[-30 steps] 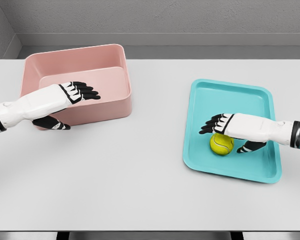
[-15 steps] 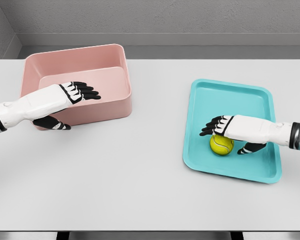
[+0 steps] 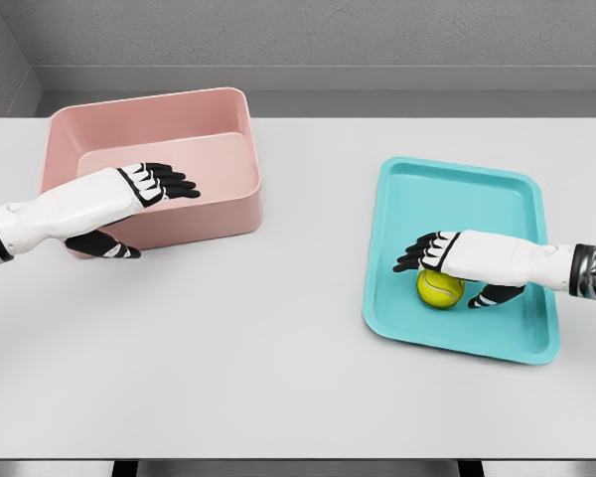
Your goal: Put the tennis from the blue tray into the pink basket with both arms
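Observation:
A yellow-green tennis ball [image 3: 439, 289] lies in the blue tray [image 3: 457, 189], near its front left. My right hand [image 3: 455, 274] hovers low over the ball, fingers spread above it and thumb down at its right side; the hand is open and covers the ball's top. The pink basket [image 3: 149, 124] stands at the far left of the table. My left hand [image 3: 139, 209] is held open over the basket's front wall, fingers pointing right, holding nothing.
A white table [image 3: 278, 348] carries both containers. Between basket and tray lies a broad stretch of bare tabletop. A grey wall runs behind the table's far edge.
The right hand has sunk slightly lower onto the ball. The left hand has hardly moved.

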